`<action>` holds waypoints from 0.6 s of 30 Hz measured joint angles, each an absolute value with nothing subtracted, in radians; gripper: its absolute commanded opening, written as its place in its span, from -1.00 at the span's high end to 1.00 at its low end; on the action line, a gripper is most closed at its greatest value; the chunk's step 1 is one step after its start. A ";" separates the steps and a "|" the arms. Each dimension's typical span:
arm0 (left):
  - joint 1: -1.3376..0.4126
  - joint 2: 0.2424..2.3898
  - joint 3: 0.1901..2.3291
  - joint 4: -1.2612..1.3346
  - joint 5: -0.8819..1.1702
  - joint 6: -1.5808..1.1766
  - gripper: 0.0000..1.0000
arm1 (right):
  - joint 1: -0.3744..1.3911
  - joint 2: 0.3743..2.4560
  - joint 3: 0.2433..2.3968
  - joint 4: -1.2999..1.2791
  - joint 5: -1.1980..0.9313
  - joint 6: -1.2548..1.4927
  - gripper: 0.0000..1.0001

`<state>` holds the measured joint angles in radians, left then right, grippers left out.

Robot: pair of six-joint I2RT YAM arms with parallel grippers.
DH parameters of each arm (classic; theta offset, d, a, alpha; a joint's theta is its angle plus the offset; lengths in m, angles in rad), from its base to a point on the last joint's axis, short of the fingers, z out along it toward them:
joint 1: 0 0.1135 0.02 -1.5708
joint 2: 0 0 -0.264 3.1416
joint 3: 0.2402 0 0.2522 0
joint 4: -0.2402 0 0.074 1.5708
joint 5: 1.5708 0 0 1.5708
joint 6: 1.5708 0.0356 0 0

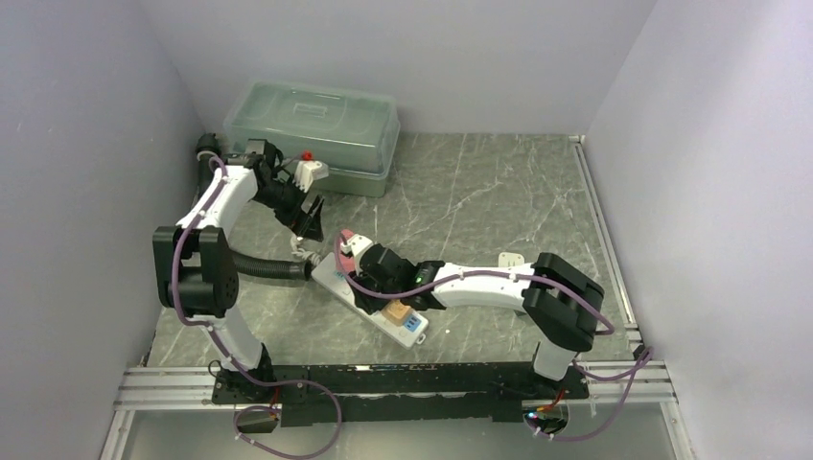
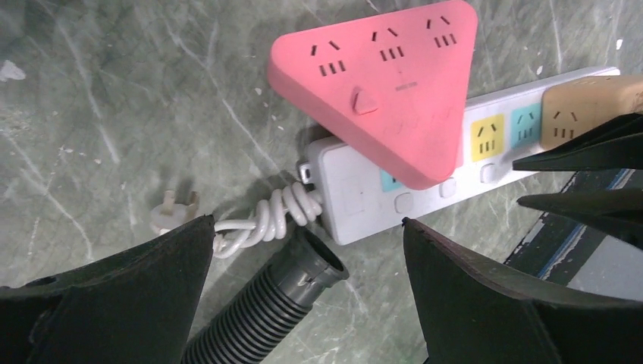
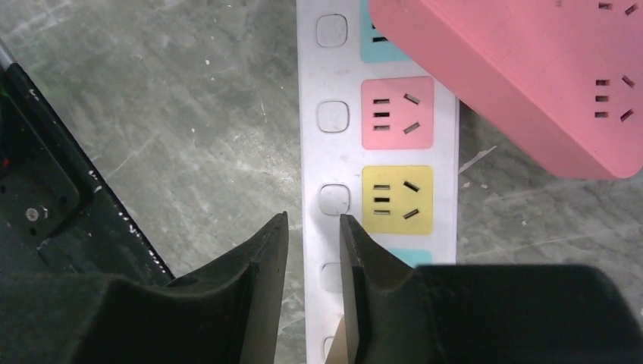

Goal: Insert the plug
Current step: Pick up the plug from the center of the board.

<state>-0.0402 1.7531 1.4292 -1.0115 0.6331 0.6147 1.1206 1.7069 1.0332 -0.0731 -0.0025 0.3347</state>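
A: Starting nearest the arm bases: the right gripper point(image 3: 313, 220) hovers low over the white power strip point(image 3: 318, 152). Its fingers point(image 3: 258, 258) are drawn close with only a slim gap, and they hold nothing.

B: And the plug?

A: The pink three-cornered plug point(image 3: 531, 83) sits on the strip's cord end, over a blue socket point(image 3: 377, 47), overhanging one side. Neither arm touches it.

B: So it's in?

A: Probably in, or nearly. Its pins are hidden, so I can't tell whether it's pressed home. At most a final push looks left.

B: Which way does it face?

A: Socket face up, so the pins should point down into the strip. One rounded corner reaches across the strip and the broad edge lies off to the side. The strip's long axis runs diagonally, far-left to near-right from overhead.

B: Further back?

A: The left gripper point(image 2: 307, 221) hangs above the cord end, jaws wide and empty. Below it, the strip's own small white plug point(image 2: 170, 208) lies loose on the table point(image 2: 91, 91), beside a black ribbed hose point(image 2: 265, 311).
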 measured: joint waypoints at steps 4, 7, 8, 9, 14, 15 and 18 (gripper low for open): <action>-0.009 1.752 1.427 -1.011 0.646 0.649 -0.99 | 1.130 1.713 1.033 -0.084 0.029 0.315 0.42; 0.012 1.752 1.427 -1.011 0.668 0.670 -0.99 | 1.131 1.704 1.019 -0.086 0.064 0.305 0.43; 0.017 1.752 1.427 -1.011 0.676 0.675 -0.99 | 1.131 1.696 1.009 -0.089 0.075 0.301 0.44; 0.022 1.755 1.427 -1.010 0.685 0.681 -0.99 | 1.131 1.684 0.994 -0.094 0.087 0.294 0.44; 0.024 1.782 1.427 -1.006 0.742 0.716 -0.99 | 1.110 1.620 0.933 -0.178 0.126 0.253 0.40; 0.024 1.787 1.427 -1.006 0.751 0.722 -0.99 | 1.100 1.612 0.929 -0.197 0.125 0.247 0.33; 0.022 1.801 1.427 -1.004 0.796 0.749 -0.99 | 1.049 1.586 0.930 -0.256 0.109 0.225 -0.01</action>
<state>0.0219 1.8011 1.4269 -1.0042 0.7959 0.7490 1.0492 1.5860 0.9298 -0.2562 0.1085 0.2253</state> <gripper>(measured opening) 0.996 0.368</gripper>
